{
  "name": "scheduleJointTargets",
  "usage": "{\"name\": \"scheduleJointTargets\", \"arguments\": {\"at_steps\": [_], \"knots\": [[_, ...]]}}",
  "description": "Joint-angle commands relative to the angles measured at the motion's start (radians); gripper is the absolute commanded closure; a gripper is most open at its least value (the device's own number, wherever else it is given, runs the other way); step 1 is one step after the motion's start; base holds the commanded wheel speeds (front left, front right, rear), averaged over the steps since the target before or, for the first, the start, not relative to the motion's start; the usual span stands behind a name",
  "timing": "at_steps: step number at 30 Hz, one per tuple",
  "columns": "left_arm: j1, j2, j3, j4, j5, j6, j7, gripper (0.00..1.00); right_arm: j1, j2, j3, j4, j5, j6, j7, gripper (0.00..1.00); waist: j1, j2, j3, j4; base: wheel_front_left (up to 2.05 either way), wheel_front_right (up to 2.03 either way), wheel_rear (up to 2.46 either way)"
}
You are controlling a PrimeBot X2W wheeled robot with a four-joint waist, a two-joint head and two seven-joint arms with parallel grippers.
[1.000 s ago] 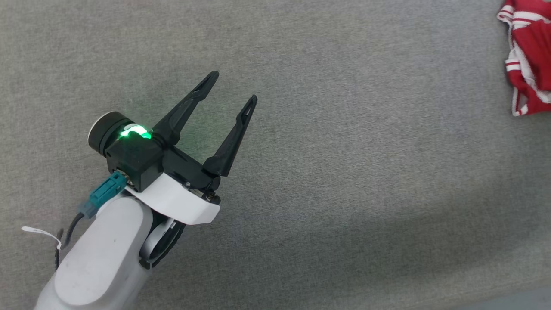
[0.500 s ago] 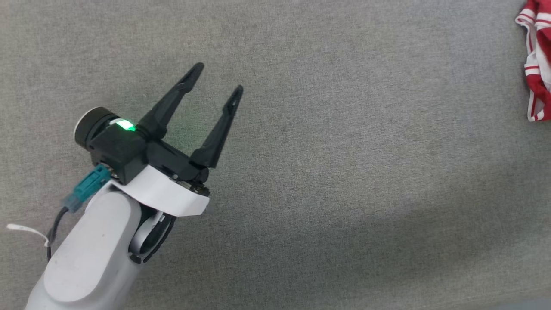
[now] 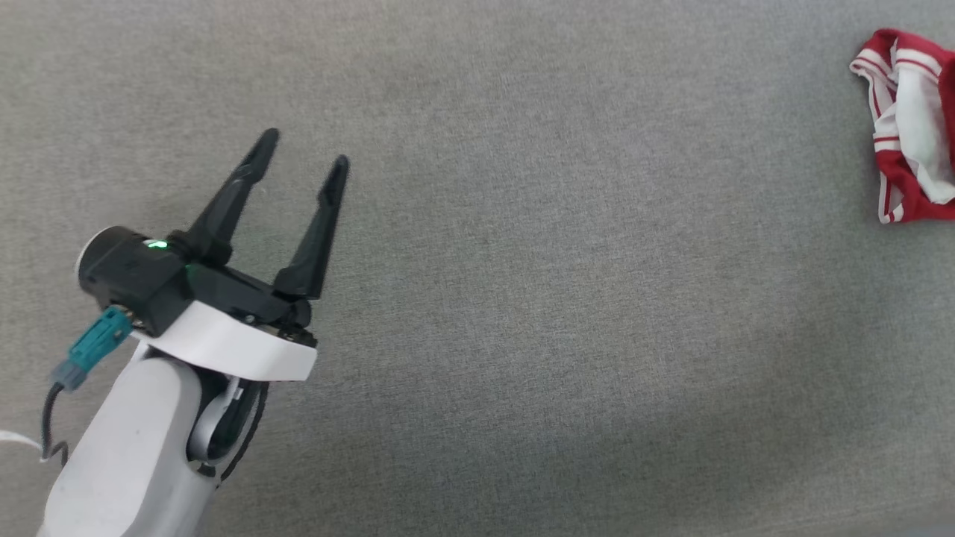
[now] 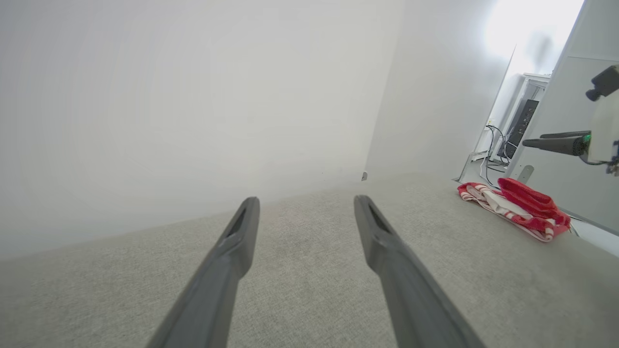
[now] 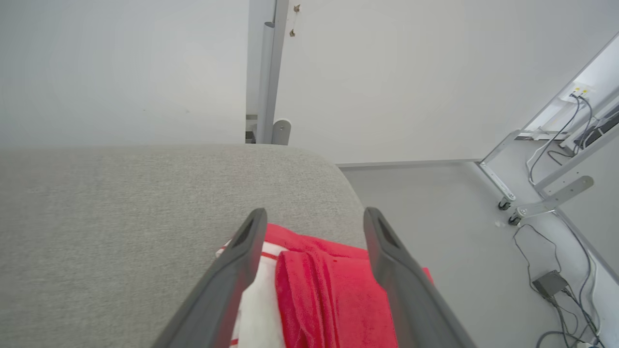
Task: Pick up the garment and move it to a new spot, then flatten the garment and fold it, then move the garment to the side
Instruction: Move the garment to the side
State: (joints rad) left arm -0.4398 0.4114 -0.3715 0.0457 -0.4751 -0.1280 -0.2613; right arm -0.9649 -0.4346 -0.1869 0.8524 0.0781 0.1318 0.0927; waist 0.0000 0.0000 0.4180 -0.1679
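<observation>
Red-and-white folded fabric garment (image 3: 906, 127) is lying near the right corner of the grey woven surface (image 3: 522, 298). Left gripper (image 3: 304, 148) is hovering well apart from it, dark fingers spread and empty. Right gripper (image 5: 314, 212) is hanging above the garment, fingers spread.

Grey woven-cloth surface (image 3: 522, 313), flat and level; rounded at one corner, as the right wrist view shows; one item lies directly on it: a red and white shirt (image 3: 906, 127), folded in a compact bundle close to that corner of the surface; striped trim shows along its folds.
</observation>
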Motion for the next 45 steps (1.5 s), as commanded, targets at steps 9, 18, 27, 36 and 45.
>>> {"name": "scheduleJointTargets", "arguments": {"at_steps": [9, 18, 27, 36, 45], "knots": [[0.096, -0.035, 0.12, -0.012, 0.029, -0.003, -0.004, 0.0, 0.131, 0.069, 0.088, -0.086, 0.137, -0.002, -0.097, 0.0, 0.0, 0.0, -0.081, 0.033, 0.0, 0.0, 0.0], [0.226, -0.082, 0.294, -0.016, 0.082, -0.002, -0.004, 0.0, 0.324, 0.119, 0.162, -0.24, 0.226, -0.002, -0.19, 0.0, 0.0, 0.0, -0.161, 0.079, 0.0, 0.0, 0.0], [0.352, -0.121, 0.398, -0.034, 0.107, -0.002, -0.004, 0.0, 0.509, 0.116, 0.219, -0.392, 0.264, -0.002, -0.257, 0.0, 0.0, 0.0, -0.241, 0.14, 0.0, 0.0, 0.0], [0.477, -0.146, 0.456, -0.047, 0.133, -0.002, -0.004, 0.0, 0.693, 0.156, 0.204, -0.502, 0.267, -0.002, -0.299, 0.0, 0.0, 0.0, -0.328, 0.191, 0.0, 0.0, 0.0], [0.588, -0.172, 0.489, -0.058, 0.128, -0.002, -0.004, 0.0, 0.849, 0.219, 0.186, -0.562, 0.261, -0.002, -0.323, 0.0, 0.0, 0.0, -0.404, 0.208, 0.0, 0.0, 0.0]]}}
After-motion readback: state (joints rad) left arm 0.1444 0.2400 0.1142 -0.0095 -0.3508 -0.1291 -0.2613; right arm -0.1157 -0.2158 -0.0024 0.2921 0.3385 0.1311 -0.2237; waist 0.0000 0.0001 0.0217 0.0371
